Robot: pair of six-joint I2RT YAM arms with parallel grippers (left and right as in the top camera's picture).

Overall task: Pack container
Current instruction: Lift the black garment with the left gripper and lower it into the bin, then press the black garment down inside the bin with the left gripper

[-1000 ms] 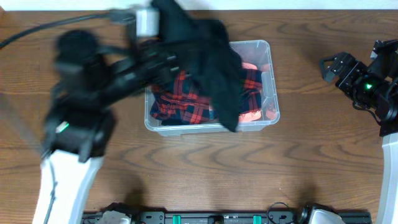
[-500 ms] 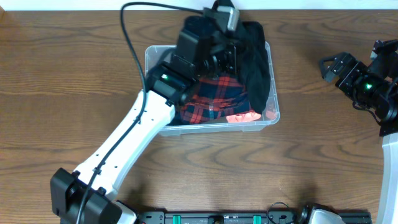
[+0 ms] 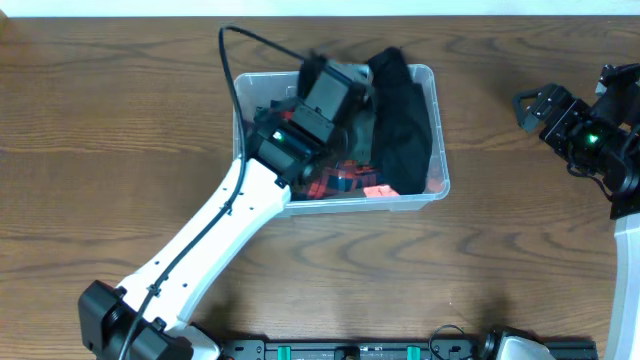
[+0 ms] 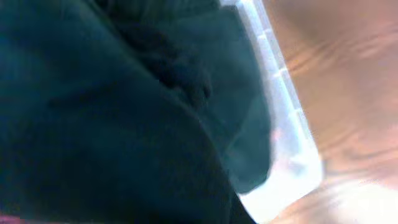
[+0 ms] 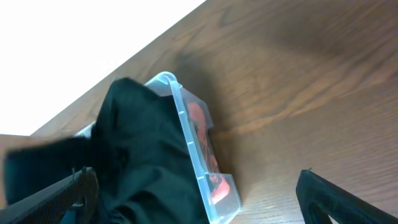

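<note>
Your left hand point(image 3: 338, 82): pressed together, high over the container point(image 3: 441, 160), likely to push the black garment point(image 3: 402, 140) down onto the red plaid cloth point(image 3: 345, 180); you cannot tell if it pinches cloth | Your right hand point(image 3: 533, 106): spread wide, well apart over the desk point(image 3: 500, 240), out of the way.

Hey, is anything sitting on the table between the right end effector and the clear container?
Nothing visible does. Only bare table lies between the open right end effector and the near wall of the container.
</note>
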